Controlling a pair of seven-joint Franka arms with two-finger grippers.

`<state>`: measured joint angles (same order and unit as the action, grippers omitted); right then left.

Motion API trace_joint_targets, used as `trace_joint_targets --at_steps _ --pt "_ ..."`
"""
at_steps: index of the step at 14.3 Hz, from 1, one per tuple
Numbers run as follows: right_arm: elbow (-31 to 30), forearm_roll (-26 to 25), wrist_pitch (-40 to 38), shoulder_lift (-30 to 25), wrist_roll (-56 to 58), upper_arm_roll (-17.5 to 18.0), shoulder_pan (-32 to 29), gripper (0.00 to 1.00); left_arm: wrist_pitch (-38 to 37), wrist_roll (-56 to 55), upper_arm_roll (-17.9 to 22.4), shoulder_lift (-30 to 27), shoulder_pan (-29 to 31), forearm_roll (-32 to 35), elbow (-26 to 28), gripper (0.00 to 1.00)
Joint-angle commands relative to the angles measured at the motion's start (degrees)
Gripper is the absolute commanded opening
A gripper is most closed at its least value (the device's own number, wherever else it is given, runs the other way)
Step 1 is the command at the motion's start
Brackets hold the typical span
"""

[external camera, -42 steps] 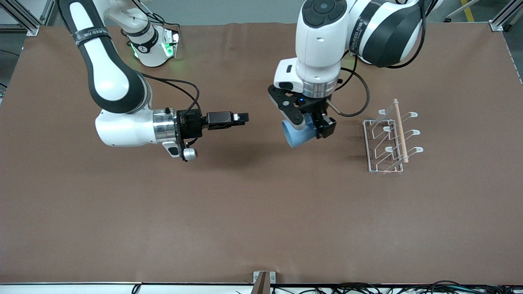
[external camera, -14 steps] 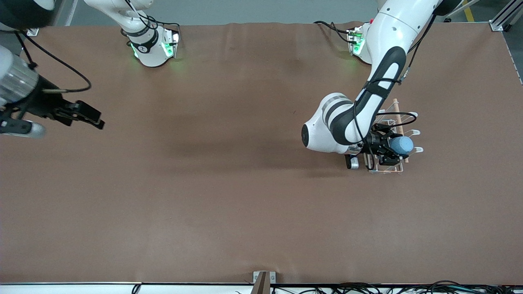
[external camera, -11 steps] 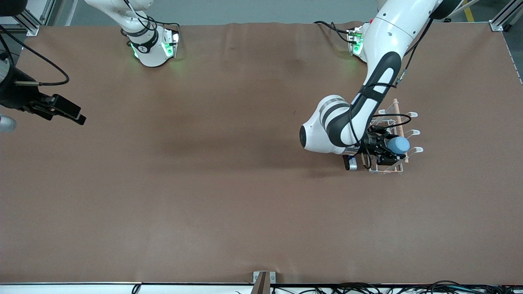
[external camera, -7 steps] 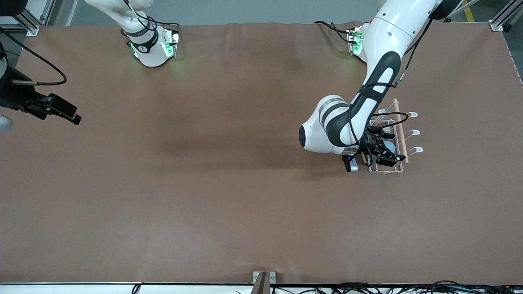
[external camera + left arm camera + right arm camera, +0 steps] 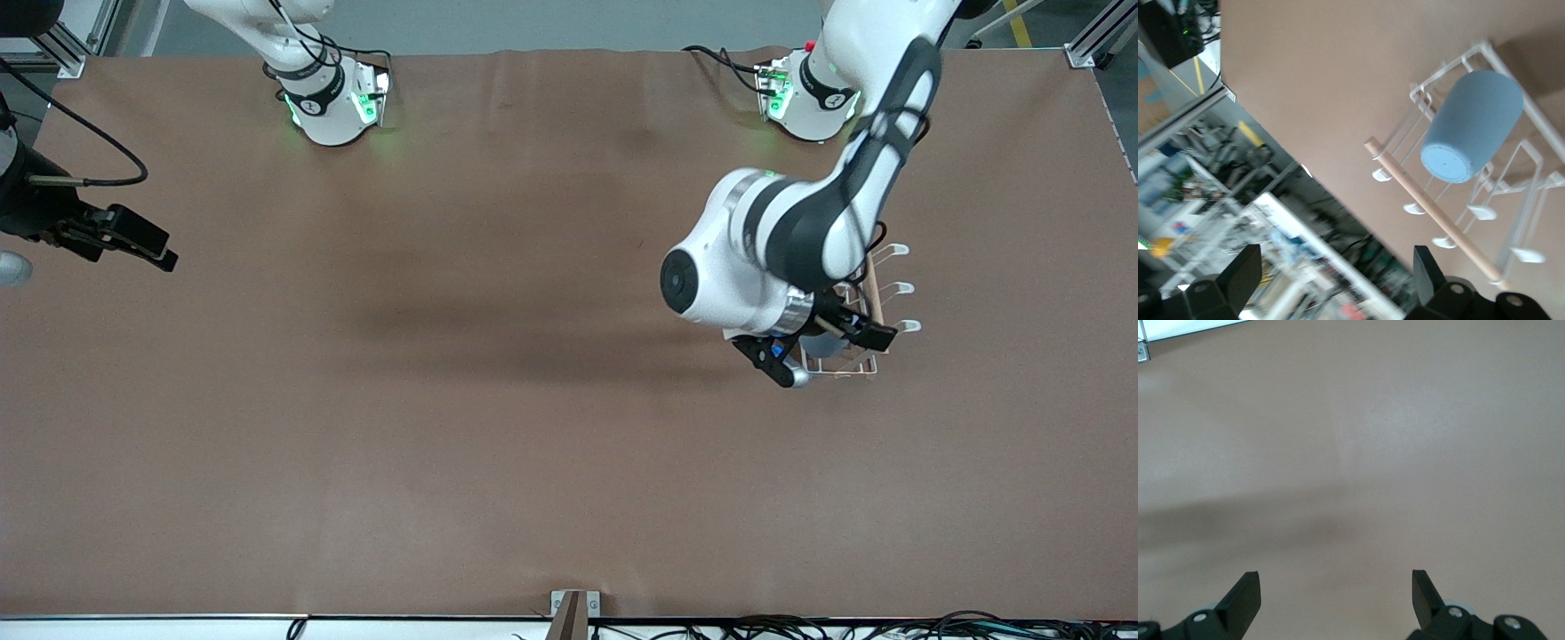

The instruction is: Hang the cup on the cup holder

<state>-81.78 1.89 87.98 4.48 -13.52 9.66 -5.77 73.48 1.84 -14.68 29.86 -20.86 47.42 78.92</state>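
**One cup on the rack, both hands empty**

Front view: one rack [image 5: 876, 307] at the left arm's end of the bench [image 5: 498, 444]. Left hand [image 5: 840, 342] over it, right hand [image 5: 142, 242] waits at the other end.

Left wrist: one cup [image 5: 1471, 127] hanging on a rack prong, bottom out. Fingers [image 5: 1238, 277] spread wide, holding nothing.

Right wrist: fingers [image 5: 1241, 597] wide apart, just bare bench.

arms: white shells, black joint bands | cables: black | bases: green lights
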Motion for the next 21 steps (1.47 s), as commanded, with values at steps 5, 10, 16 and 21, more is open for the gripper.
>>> trace_joint_targets --at_steps 5,10,16,21 --pt "0.49 -1.27 -2.46 -0.43 3.77 -5.43 2.78 1.0 0.08 -12.03 -0.26 -10.42 6.26 -14.1 -6.93 1.0" --pt "0.05 -1.27 -5.1 -2.55 5.51 -8.07 3.66 1.0 0.79 -12.65 -0.18 -17.45 12.42 -25.44 -8.43 1.0" --pt "-3.03 -1.19 -4.05 -4.57 7.99 -10.45 4.36 0.99 4.37 -11.95 0.52 -21.66 23.48 -41.34 -7.47 1.0" --pt "-5.84 -1.19 -3.53 -6.67 7.99 -10.45 4.36 0.98 12.21 -11.51 3.15 -33.44 23.94 -45.82 10.09 1.0"
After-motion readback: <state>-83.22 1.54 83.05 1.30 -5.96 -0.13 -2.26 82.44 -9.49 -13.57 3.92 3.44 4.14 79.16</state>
